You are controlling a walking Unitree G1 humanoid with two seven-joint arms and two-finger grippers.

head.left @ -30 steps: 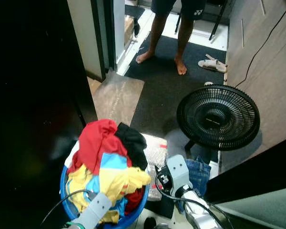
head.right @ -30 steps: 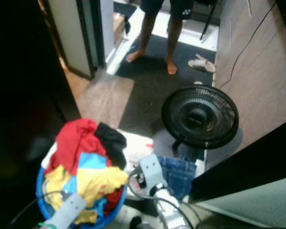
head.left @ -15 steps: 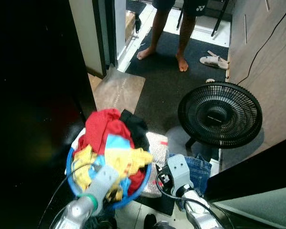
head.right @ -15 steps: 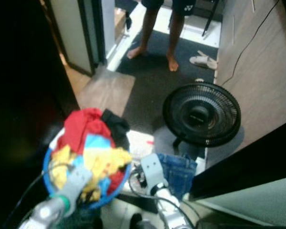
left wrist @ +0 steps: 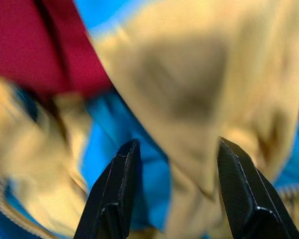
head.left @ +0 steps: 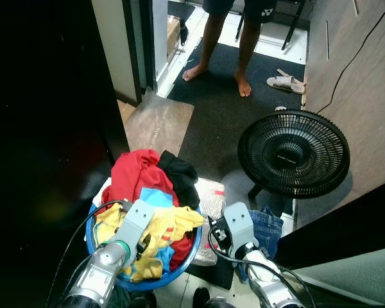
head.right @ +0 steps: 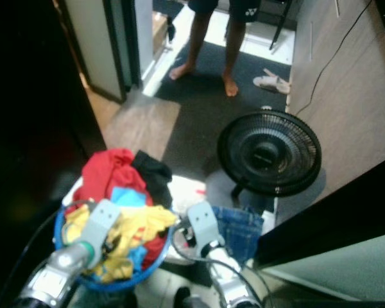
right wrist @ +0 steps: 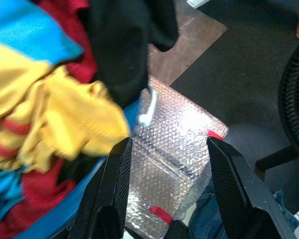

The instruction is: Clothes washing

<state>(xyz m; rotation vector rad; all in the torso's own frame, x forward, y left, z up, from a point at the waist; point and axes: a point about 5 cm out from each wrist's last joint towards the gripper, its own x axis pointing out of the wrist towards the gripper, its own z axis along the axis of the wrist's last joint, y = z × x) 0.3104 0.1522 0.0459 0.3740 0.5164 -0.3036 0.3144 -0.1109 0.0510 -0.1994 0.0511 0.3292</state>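
Note:
A blue laundry basket (head.left: 183, 263) stands on the floor right in front of me. It is heaped with clothes (head.left: 145, 185) in red, black, yellow and light blue. My left gripper (left wrist: 177, 149) hovers open just over the yellow and blue cloth (left wrist: 189, 74), its fingers (left wrist: 120, 174) spread with nothing held; the left arm (head.left: 136, 224) reaches over the basket's near side. My right gripper (right wrist: 169, 142) is open beside the basket's right rim, above a bubble-wrap packet (right wrist: 187, 127).
A black floor fan (head.left: 294, 154) stands to the right, with folded jeans (head.left: 267, 226) near its base. A person's bare feet (head.left: 244, 86) and sandals (head.left: 286, 81) are on the dark carpet ahead. A dark panel walls the left side.
My left arm has come up and forward from the bottom edge onto the clothes pile. The right arm has barely moved. The camera has shifted a little.

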